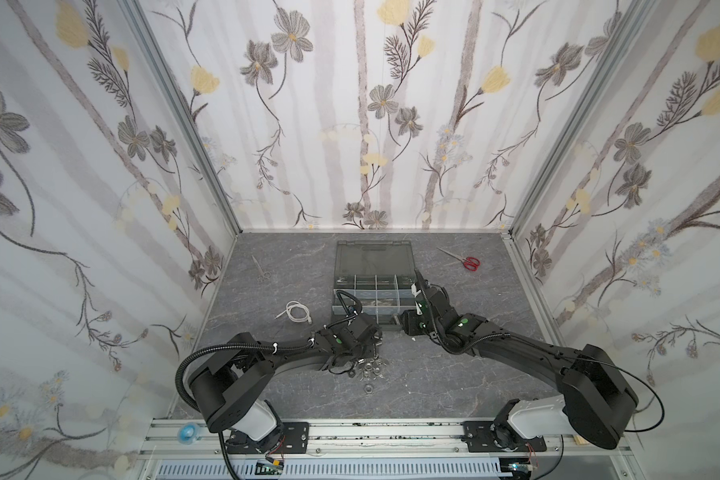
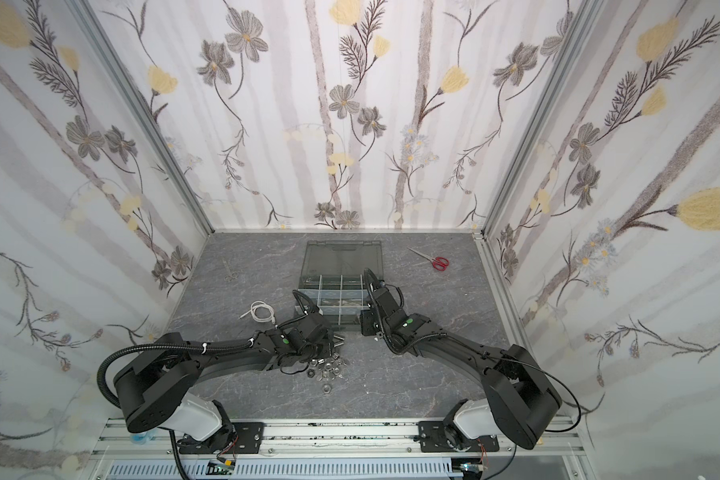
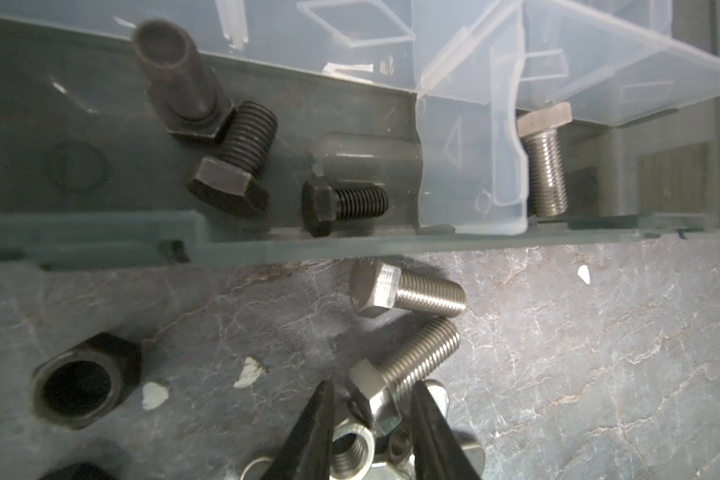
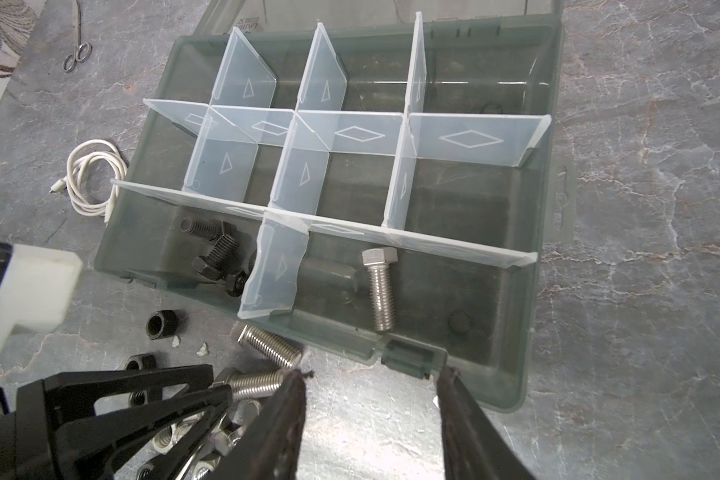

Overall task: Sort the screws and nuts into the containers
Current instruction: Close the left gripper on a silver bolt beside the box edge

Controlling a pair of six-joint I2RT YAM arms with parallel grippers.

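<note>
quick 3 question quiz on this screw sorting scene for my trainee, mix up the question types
1. True or false: the silver screw in the case shares a compartment with the black screws in the organizer case.
2. How many black screws lie in the case?
3. What sits between the fingertips of the left gripper?
A. the head of a silver screw on the table
B. the red scissors
C. the white cable

Key:
1. False: a divider stands between them.
2. Three.
3. A.
</note>
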